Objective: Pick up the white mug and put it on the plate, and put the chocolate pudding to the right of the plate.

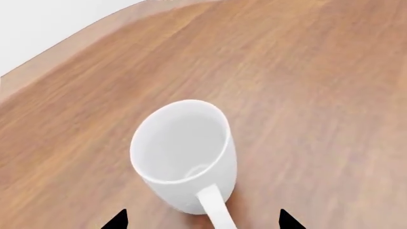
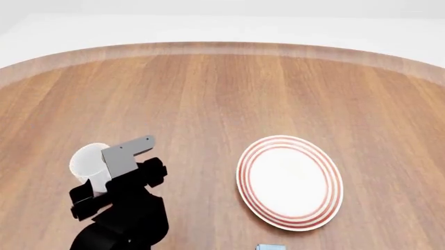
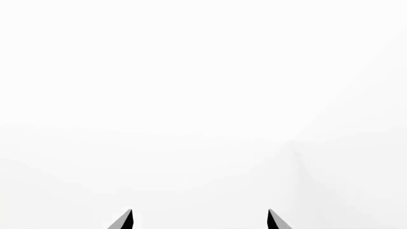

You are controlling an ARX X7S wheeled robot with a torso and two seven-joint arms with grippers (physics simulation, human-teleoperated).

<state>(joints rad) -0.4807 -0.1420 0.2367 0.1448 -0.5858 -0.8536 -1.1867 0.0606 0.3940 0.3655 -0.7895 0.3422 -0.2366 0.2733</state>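
The white mug [image 1: 184,152] is seen upright on the wooden tabletop [image 1: 305,95], directly in front of the left gripper [image 1: 203,220]. In the left wrist view its loop handle [image 1: 216,212] is turned toward the gripper and runs into the gap between the two dark fingertips [image 1: 117,220]. The fingertips are set apart, one at each side of the handle, and no contact with the mug can be seen. In the head view the white mug [image 2: 87,160] is partly covered by the left gripper [image 2: 104,179] and its arm, at the left part of the tabletop [image 2: 208,94].

The mug is plain, glossy and white, with no markings, and its inside is empty.

The plate [image 2: 290,182] lies flat on the tabletop, well apart from the mug, to its right. It is round and white, with concentric red rings around the rim, and nothing is placed on it. Only a small light blue corner of the chocolate pudding [image 2: 270,247] is seen at the lower edge of the head view, just below the plate.

The left gripper is widely open and nothing is held by it. In the right wrist view the fingertips [image 3: 124,220] of the right gripper [image 3: 200,220] are also spread apart, with only a blank white background before them, and nothing is held.
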